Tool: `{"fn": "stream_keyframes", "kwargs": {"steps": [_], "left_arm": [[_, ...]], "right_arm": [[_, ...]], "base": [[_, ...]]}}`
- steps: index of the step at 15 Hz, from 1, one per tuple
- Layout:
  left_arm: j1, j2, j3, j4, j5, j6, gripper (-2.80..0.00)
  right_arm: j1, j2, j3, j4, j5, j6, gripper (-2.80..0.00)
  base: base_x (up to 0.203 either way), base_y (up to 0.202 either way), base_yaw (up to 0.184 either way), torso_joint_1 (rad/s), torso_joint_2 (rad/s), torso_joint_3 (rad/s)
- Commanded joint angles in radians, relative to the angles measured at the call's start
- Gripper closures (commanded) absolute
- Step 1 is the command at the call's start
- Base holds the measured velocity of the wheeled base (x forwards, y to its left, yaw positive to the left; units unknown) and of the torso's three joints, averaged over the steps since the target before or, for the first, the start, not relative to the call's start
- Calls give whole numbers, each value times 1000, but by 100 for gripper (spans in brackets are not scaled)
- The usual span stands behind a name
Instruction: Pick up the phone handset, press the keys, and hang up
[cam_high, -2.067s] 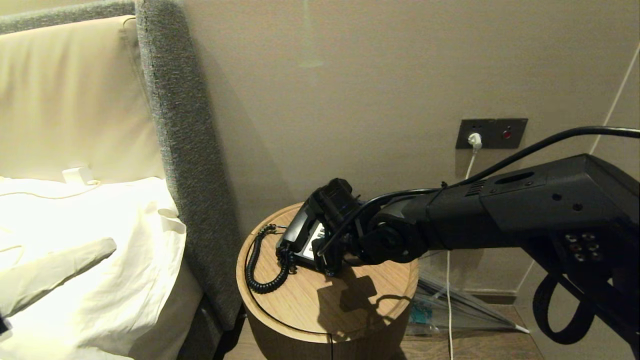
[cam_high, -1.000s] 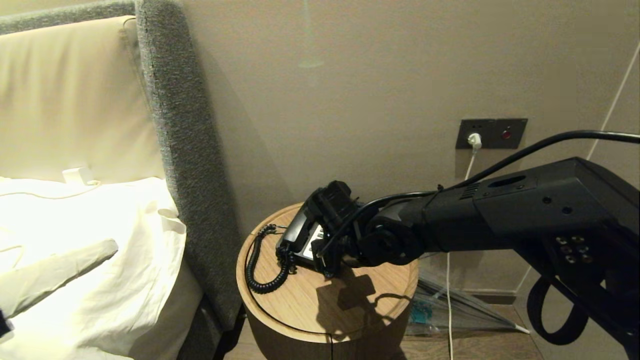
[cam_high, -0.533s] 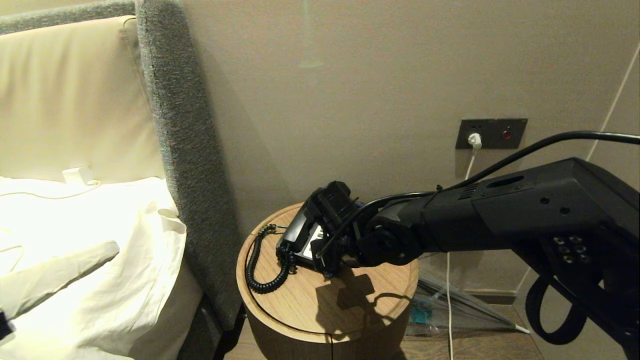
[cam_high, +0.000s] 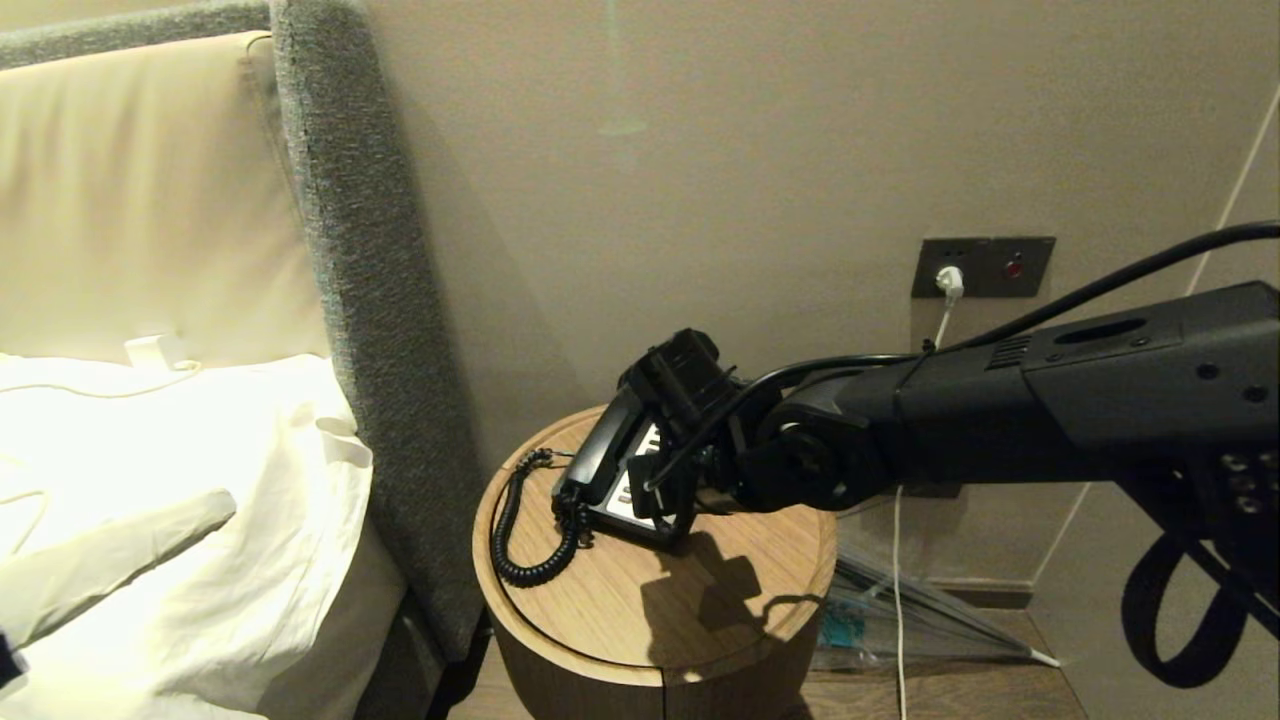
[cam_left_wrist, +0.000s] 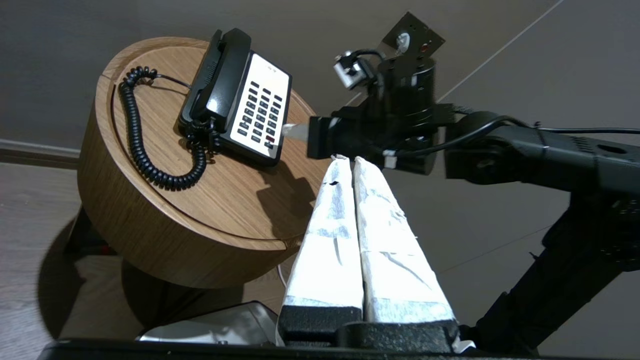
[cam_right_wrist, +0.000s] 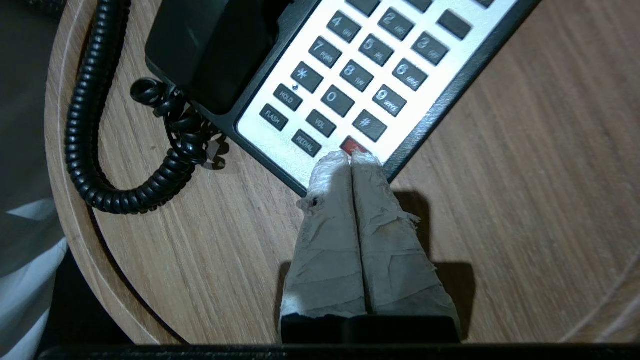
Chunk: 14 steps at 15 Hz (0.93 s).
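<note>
The black phone handset (cam_high: 598, 455) (cam_left_wrist: 220, 75) (cam_right_wrist: 210, 50) lies in its cradle on the phone base, on a round wooden side table (cam_high: 620, 620). Its coiled cord (cam_high: 520, 545) (cam_right_wrist: 90, 125) loops over the tabletop beside it. The keys (cam_left_wrist: 257, 112) (cam_right_wrist: 360, 75) sit in a white faceplate. My right gripper (cam_right_wrist: 351, 157) (cam_left_wrist: 295, 131) is shut and holds nothing. Its tips hover at the red key (cam_right_wrist: 354, 146) at the keypad's near corner, and I cannot tell whether they touch it. My left gripper (cam_left_wrist: 349, 161) is shut and empty, held out over the bed.
A bed with a white pillow (cam_high: 180, 480) and a grey headboard (cam_high: 370, 300) stands close on the table's left. Behind the table is the wall with a socket plate (cam_high: 982, 266), and a white cable (cam_high: 897, 560) hangs down from it.
My right arm has risen and moved slightly right, lifting the gripper a little off the keypad, so more of the white faceplate shows. The handset and cord have not moved.
</note>
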Motion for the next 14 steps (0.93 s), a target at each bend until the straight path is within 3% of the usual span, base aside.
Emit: {"fn": "stream_keyframes", "kwargs": {"steps": [1, 10, 12, 14], "left_arm": [[0, -4, 9, -1, 1, -3, 0], [4, -49, 40, 2, 17, -4, 0], [40, -108, 92, 8, 95, -1, 0], [121, -122, 118, 20, 166, 0, 0]], "right_arm": [[2, -40, 6, -2, -5, 4, 0], [13, -112, 18, -7, -48, 9, 0], [15, -136, 21, -8, -51, 10, 0], [14, -153, 18, -24, -47, 11, 0]], "base": [[0, 0, 0, 0, 0, 0], [0, 0, 0, 0, 0, 0], [0, 0, 0, 0, 0, 0], [0, 0, 0, 0, 0, 0]]}}
